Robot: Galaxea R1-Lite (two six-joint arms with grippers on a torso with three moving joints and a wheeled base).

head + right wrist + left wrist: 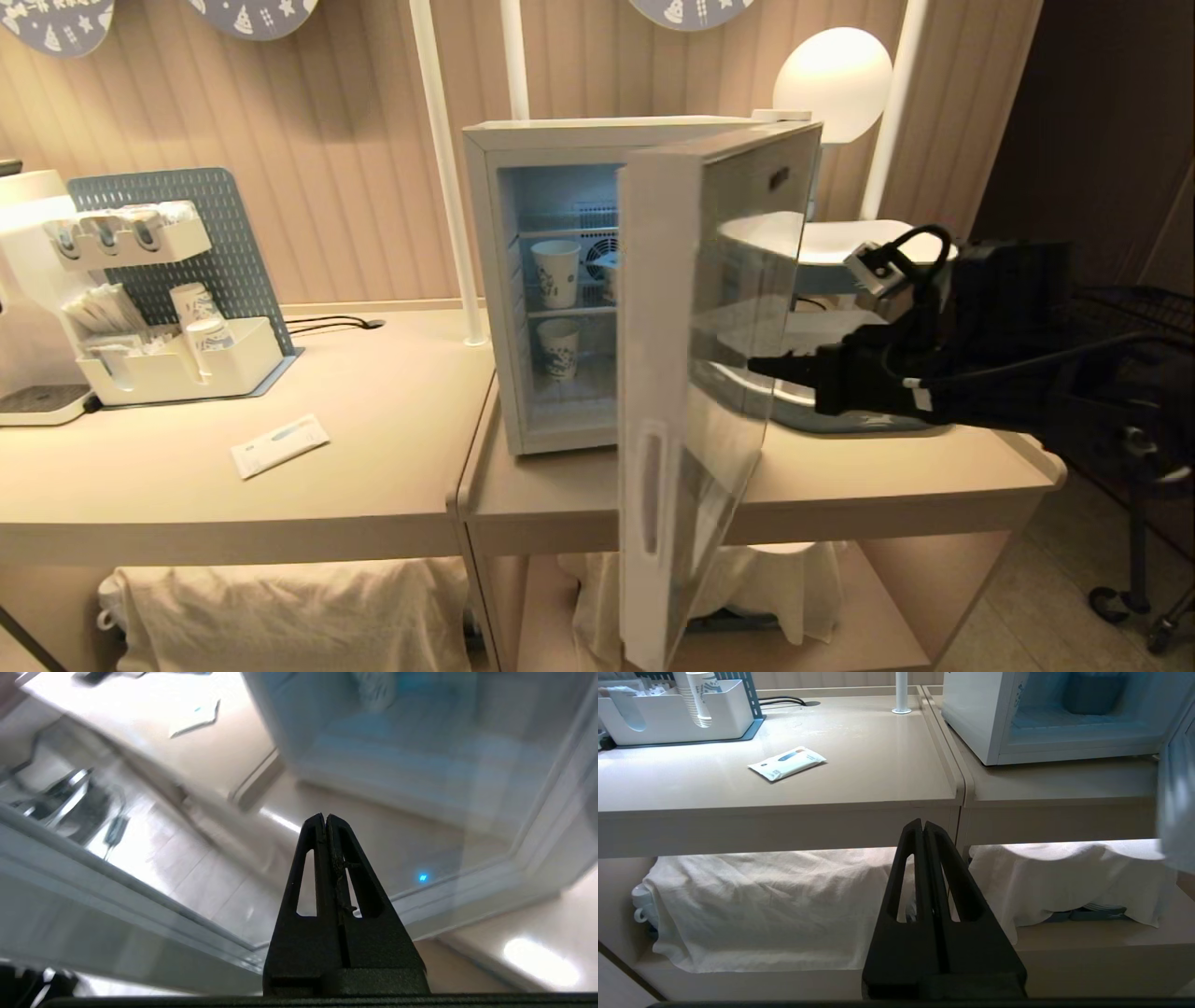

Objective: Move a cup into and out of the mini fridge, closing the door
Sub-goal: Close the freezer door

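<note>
— So, what do we see first?
— We see the table [373,439] carrying the mini fridge [495,280], its door [691,373] swung half open.
— And our arms?
— Our right gripper [761,367] reaches the door's outer glass, jaws pressed together, holding nothing. Our left gripper [923,826] hangs below the table edge, jaws likewise closed and empty.
— The cup?
— A dark blue-grey one stands at the bottom of the fridge; paper cups [555,273] stand on the shelves.

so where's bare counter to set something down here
Widest free patch: the counter between the white organizer and the mini fridge, apart from one flat packet. A narrow bare strip runs before the fridge opening. Crowded: the right side, where the half-open door and the right gripper meet.
</note>
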